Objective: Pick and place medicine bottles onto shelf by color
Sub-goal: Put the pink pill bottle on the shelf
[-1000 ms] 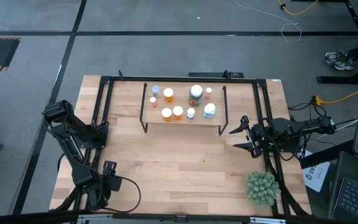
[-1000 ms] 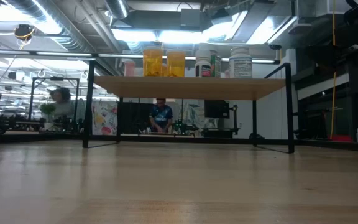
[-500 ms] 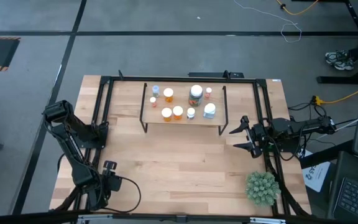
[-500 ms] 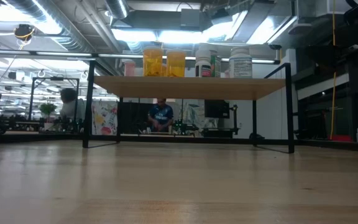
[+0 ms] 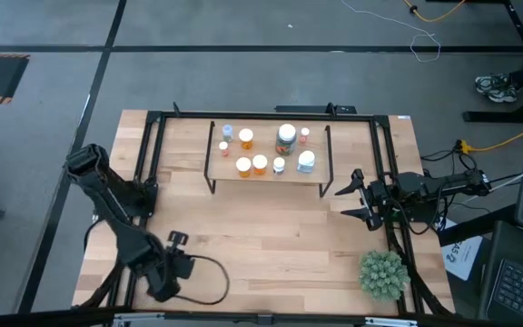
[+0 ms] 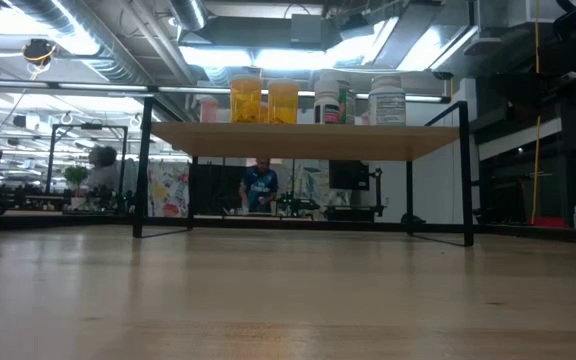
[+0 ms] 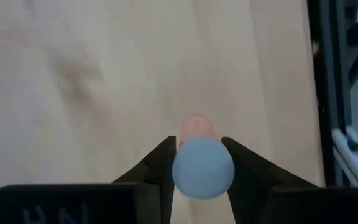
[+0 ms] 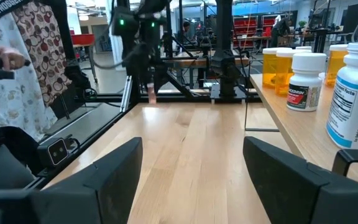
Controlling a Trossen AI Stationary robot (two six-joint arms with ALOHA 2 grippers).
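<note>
The shelf [image 5: 266, 179] stands at the table's far middle and carries several medicine bottles: orange ones [image 5: 251, 164], a white one [image 5: 306, 161] and a larger jar [image 5: 286, 136]. The low view shows them in a row [image 6: 268, 101] on the board [image 6: 298, 140]. My left gripper [image 5: 177, 240] is near the table's near left corner, shut on a small bottle [image 7: 199, 146] with a pale cap and pinkish body. My right gripper [image 5: 350, 196] waits open at the right edge, level, with nothing between its fingers [image 8: 191, 180]. My left gripper pinches the small bottle between its two fingers at the cap end [image 7: 202, 169], one finger on each side. The pinkish body [image 7: 197, 126] sticks out past the fingertips toward the table. Whether its base rests on the wood, I cannot tell.
A spiky green plant [image 5: 382, 273] sits at the near right corner. A black metal frame [image 5: 152, 136] runs around the table's sides. Bare wood [image 5: 271, 236] lies between the shelf and the near edge. People show in the room behind [image 6: 259, 186].
My left arm has lifted a little, and its gripper has gone a little toward the table's right edge.
</note>
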